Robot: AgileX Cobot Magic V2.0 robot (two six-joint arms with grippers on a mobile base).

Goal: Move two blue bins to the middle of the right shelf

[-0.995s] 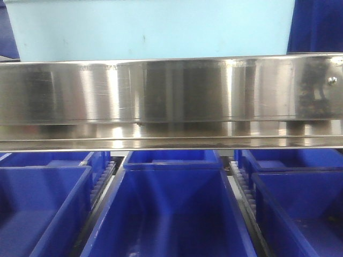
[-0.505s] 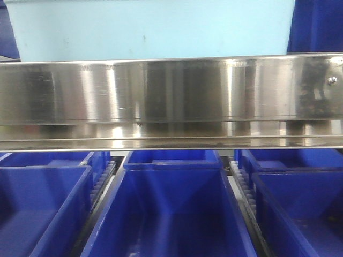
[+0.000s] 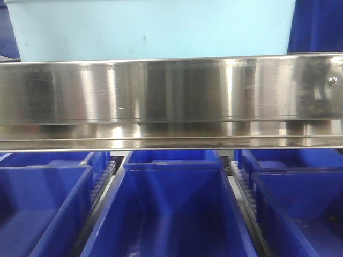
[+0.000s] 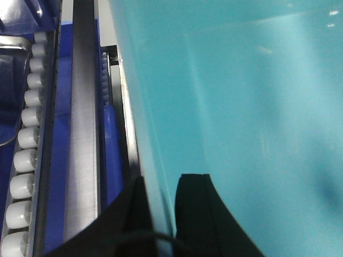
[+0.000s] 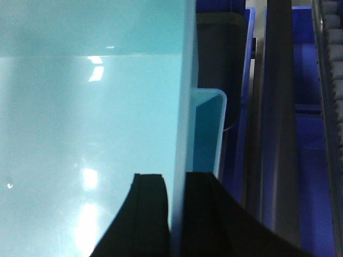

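Left wrist view: left gripper (image 4: 161,184) has its two black fingers (image 4: 195,203) closed to a narrow gap, one on each side of the side wall of the light blue bin (image 4: 241,107). The wall is pinched between them. The bin's inside surface fills the right part of that view.

Right wrist view: same picture, mirrored. Right gripper (image 5: 176,182) is nearly closed on the opposite wall of the light blue bin (image 5: 80,107), with one finger inside and one outside. Just outside that wall is a pale blue lip (image 5: 208,128) – cannot tell if it belongs to the same bin.

Beyond the left fingers, a grey steel bar (image 4: 83,134) runs up the frame, with a row of white rollers (image 4: 24,160) beside it at the left edge.

Front view, nearest first: three dark blue bins (image 3: 171,209) sit side by side on the lower level, open tops showing, with roller tracks between them. A second row of blue bins (image 3: 171,159) stands behind. Above them, the wide steel rail (image 3: 171,91) spans the whole frame. Above the rail, the light blue bin (image 3: 155,27) fills the top, its bottom edge right at the rail – resting or lifted, cannot tell. No grippers in this view.
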